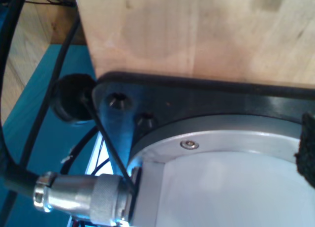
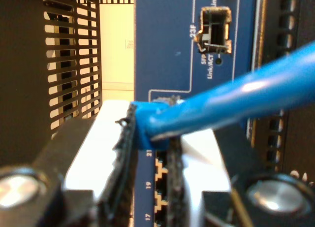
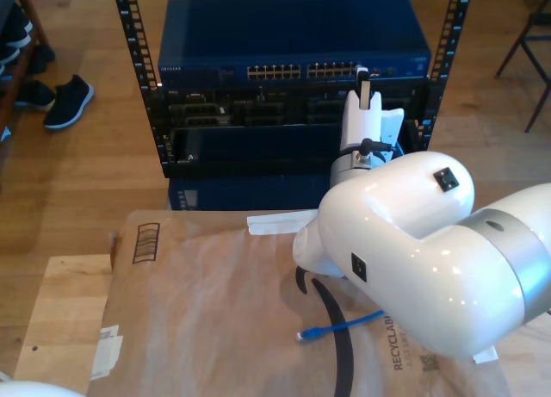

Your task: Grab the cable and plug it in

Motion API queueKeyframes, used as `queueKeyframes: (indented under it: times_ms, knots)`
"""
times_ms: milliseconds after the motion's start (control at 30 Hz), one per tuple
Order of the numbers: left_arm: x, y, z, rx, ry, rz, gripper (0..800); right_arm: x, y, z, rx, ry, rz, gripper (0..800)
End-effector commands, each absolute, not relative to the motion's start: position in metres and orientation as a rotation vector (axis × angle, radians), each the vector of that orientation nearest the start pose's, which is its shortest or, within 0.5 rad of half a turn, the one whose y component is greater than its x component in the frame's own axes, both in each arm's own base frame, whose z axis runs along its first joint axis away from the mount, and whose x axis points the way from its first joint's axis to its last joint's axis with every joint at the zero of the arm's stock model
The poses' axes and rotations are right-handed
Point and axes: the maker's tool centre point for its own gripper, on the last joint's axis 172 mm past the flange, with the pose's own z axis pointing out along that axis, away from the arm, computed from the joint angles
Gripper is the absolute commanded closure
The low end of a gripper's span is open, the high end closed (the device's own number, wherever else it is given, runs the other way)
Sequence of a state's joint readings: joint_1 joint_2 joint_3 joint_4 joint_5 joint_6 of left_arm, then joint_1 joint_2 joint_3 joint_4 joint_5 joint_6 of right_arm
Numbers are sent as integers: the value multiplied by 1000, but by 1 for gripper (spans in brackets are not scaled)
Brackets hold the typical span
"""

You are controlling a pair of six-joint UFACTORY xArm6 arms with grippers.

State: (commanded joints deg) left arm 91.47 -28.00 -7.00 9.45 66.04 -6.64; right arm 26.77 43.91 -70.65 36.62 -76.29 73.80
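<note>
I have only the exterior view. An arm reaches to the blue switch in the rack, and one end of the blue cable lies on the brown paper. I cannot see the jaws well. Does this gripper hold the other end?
Observer: Yes. In the second wrist view my second gripper is shut on the cable, close to its end.
Operator: Good. Is it plugged in?
Observer: I cannot tell, because the pads hide the plug. The cable's end is at the switch panel, just beyond the port numbered 21.
</note>
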Motion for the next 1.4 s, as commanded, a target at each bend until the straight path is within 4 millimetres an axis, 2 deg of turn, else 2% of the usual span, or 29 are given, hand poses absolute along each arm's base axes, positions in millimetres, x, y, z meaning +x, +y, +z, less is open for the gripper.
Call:
queueKeyframes:
  times_ms: [933, 1400]
  knots:
    - [-38, 102, 40, 1943, 2004, -695, 1, 664, 150, 269, -1039, 1206, -1395, 800]
    - [-38, 101, 39, 1940, 2004, -696, 1, 664, 149, 273, -1029, 1206, -1397, 800]
